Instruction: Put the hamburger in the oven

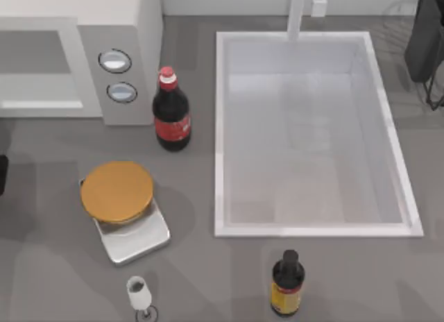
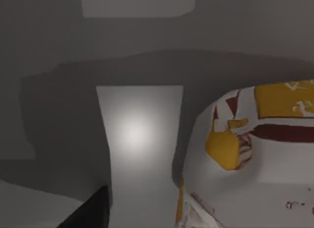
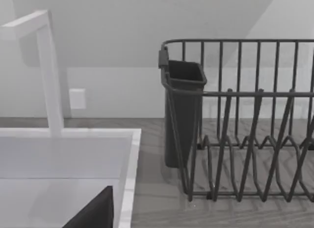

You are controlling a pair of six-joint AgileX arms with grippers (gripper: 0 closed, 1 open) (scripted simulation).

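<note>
Left end effector [image 2: 93, 215] hung beside the hamburger [image 2: 255, 188], lower right in its wrist view; whether it gripped could not be told. The oven [image 1: 132, 30] stood upper left. A loose hold could likely drop the hamburger short. Right end effector [image 1: 424, 44] sat parked upper right.

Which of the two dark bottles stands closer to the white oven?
The larger cola bottle with the red cap and red label, standing right beside the white oven. The smaller yellow-labelled, black-capped bottle stands far off, near the table's front edge.
</note>
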